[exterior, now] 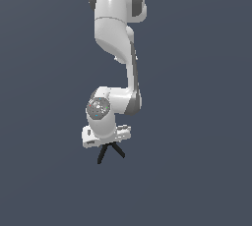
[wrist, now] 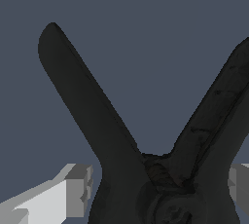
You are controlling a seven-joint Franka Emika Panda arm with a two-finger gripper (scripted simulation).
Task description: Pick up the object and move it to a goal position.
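Largest first: white arm [exterior: 118,38] hanging down the upper middle of the exterior frame, bending at mid-height into the wrist and hand just left of centre. Plain grey-blue ground [exterior: 197,122] filling everything else, with no edge, wall or marker visible anywhere.

Below the hand, gripper [exterior: 109,144] sitting over the black clamp [exterior: 110,152], slightly below and left of the frame's centre. Two splayed legs pointing down and outward from under the hand. In the wrist view, clamp [wrist: 160,179] filling the lower and middle frame as a wide V, one leg reaching to the upper left, the other to the right edge. Pale fingers [wrist: 73,189] showing at lower left and lower right, one on each side of the clamp's joint.

Finger state: set either side of the clamp body, close against it, but actual contact hidden by the dark shape; cannot tell whether clamped or merely straddling.

Step in hand, as a judgement: grasp stage, either closing on the joint or just closed. Impossible to tell from the exterior view whether the legs touch the ground or hang clear of it, since no shadow or surface line shows.

Next move calls for: firm hold at the narrow joint confirmed, then travel toward the goal. Goal not visible in either view.

Open room: ample on all sides, nothing nearby to strike.
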